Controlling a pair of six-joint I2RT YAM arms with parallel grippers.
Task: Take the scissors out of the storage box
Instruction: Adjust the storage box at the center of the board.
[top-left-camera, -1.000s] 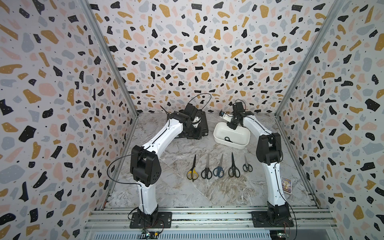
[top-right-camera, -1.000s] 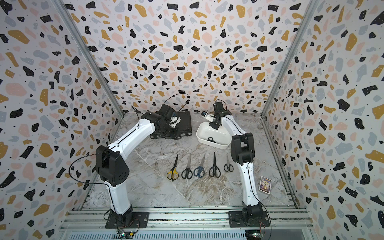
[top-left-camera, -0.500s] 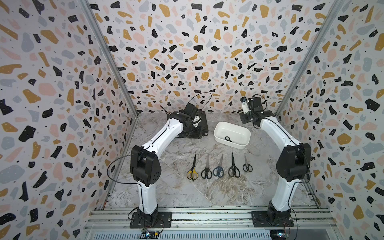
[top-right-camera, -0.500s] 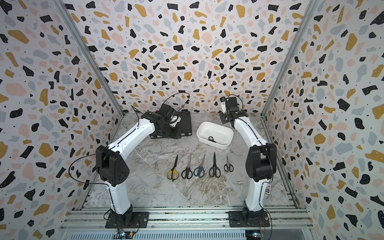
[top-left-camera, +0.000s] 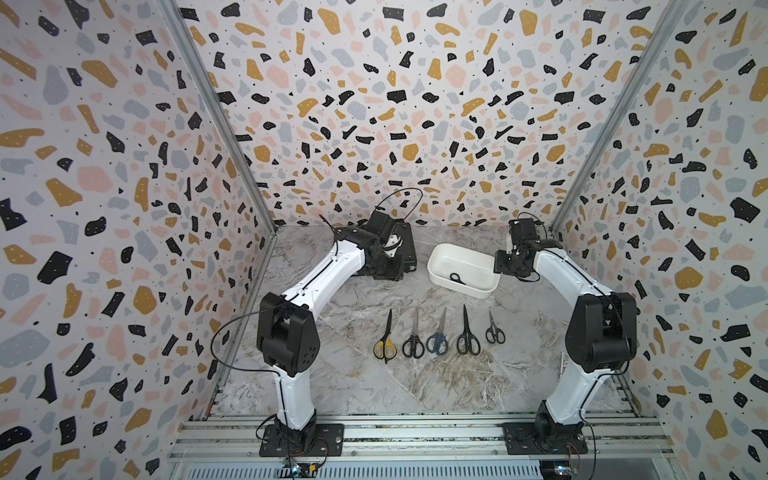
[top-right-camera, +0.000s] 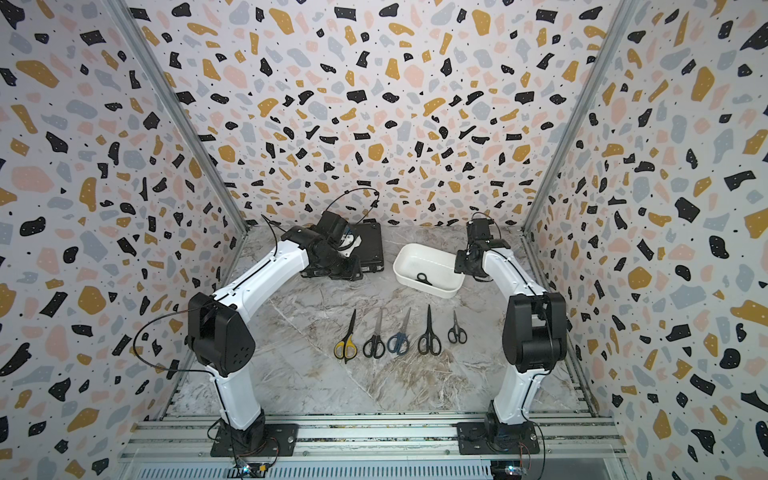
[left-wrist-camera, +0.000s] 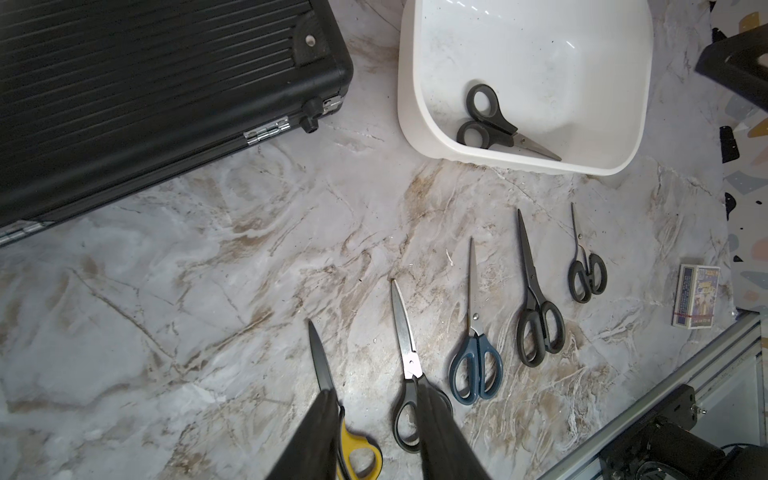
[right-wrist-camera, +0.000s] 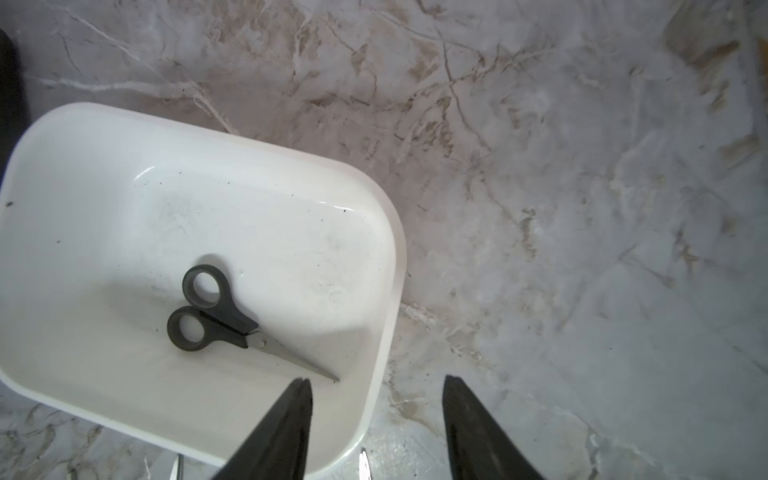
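R jaws released, empty: scissors (right-wrist-camera: 232, 323) in storage box (right-wrist-camera: 104, 199) just ahead. L jaws released. Carton (left-wrist-camera: 698, 297) print illegible, poss. matchbox.

Right tool (right-wrist-camera: 376, 386) rightward and wider

Back: flat black ribbed case (top-left-camera: 409, 253) left, shallow white plastic storage box (top-left-camera: 461, 262) right of it, apart (both on the marbled counter (top-left-camera: 353, 374)).
In box: small black-handled scissors (left-wrist-camera: 498, 126), along its near wall.
Front row, left to right: yellow-and-black scissors (top-left-camera: 385, 338), black-handled steel-bladed scissors (top-left-camera: 414, 340), blue-grey scissors (top-left-camera: 439, 332), long all-black scissors (top-left-camera: 467, 330), little black scissors (top-left-camera: 493, 326); side by side, blades toward the back.
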